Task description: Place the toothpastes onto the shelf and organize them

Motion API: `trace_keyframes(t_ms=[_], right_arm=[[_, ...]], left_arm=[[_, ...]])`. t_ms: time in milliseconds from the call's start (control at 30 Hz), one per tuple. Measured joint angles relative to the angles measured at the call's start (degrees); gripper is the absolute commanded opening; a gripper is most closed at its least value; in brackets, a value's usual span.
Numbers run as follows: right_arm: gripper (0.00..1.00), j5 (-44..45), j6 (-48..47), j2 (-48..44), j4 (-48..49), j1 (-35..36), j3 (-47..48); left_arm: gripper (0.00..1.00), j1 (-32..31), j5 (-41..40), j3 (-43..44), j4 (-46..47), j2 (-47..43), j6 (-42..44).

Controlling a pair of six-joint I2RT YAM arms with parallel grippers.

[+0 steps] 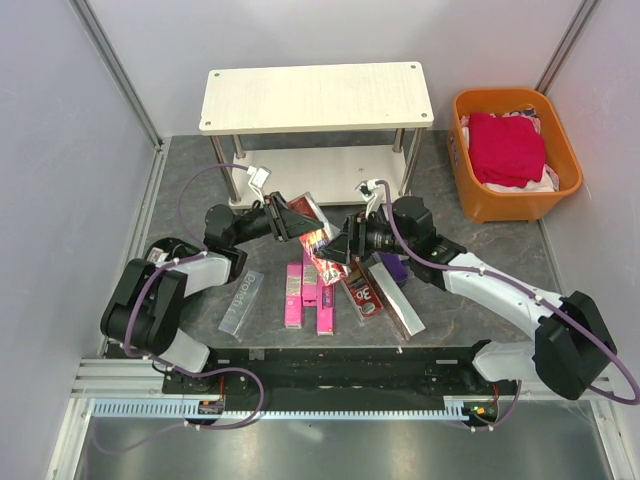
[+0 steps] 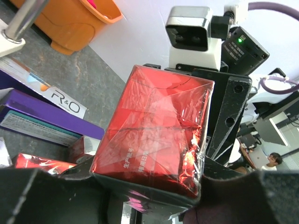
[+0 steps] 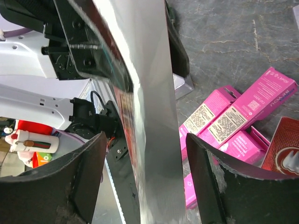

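Red foil-wrapped carton (image 2: 154,126) aloft between grippers.
Our left gripper (image 1: 285,215) clamped it, right gripper (image 3: 149,182) apart around it; orange plastic basket (image 1: 510,205) held red cloth (image 1: 505,148); cream two-tier shelf (image 1: 316,95) stood behind.

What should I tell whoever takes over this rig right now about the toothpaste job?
Left hand: shut on a red carton, held above the table in front of the shelf.
Right hand: open, straddling the same carton without gripping it.
Other cartons: lying on the table between the arms, among them pink ones, a silver-grey one and a purple one.
Done: nothing shelved; no carton on the top board, none seen on the lower.
Left: shelve the red carton, then all the others.
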Motion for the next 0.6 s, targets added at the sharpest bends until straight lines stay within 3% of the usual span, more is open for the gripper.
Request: trace_keyframes(t_ms=[333, 433, 500, 600], right_arm=[[0.7, 0.61, -2.58, -3.1, -3.02, 0.02, -2.82], [0.57, -0.07, -3.41, -3.1, -3.39, 0.02, -3.02], [0.42, -0.63, -3.8, -3.13, -3.08, 0.04, -3.02], [0.31, -1.53, -3.93, -3.13, -2.69, 0.22, -3.02]], left_arm=[[0.15, 1.11, 0.15, 0.0, -5.01, -3.91, 0.09], [0.15, 1.16, 0.26, 0.0, -5.86, -4.72, 0.2], [0.16, 1.2, 0.35, 0.0, -6.29, -4.94, 0.35], [0.24, 1.31, 0.42, 0.0, -7.43, -5.05, 0.61]])
